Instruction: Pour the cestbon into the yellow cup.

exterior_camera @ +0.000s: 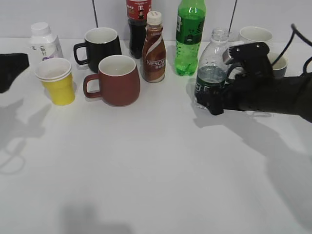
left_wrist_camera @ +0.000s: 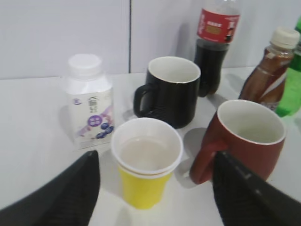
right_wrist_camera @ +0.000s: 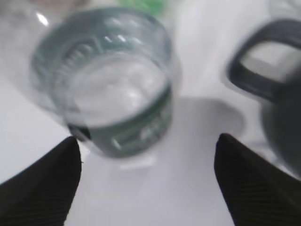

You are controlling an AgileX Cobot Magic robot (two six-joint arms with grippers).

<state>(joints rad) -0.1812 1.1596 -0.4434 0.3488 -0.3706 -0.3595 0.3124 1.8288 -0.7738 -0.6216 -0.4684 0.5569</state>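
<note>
The cestbon (exterior_camera: 211, 68), clear ribbed plastic with a dark green label, stands capless on the smooth white bench (exterior_camera: 146, 165) before a pale wall. The right gripper (right_wrist_camera: 148, 181) is spread just beside it, not grasping. The left gripper (left_wrist_camera: 155, 188), released, frames the yellow cup (left_wrist_camera: 146, 165).

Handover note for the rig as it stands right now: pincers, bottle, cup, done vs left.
Right pincer: at the cestbon, fingers wide either side in the wrist view, no grip confirmed.
Left pincer: open, empty, hovering in front of the yellow cup.
Cestbon: upright, capless, on the table at right, beside the green soda bottle.
Yellow cup: far left, next to the dark red mug; I can't tell if there's water in it.
Done: right arm at the bottle.
Left: close, lift, carry across, pour.
</note>
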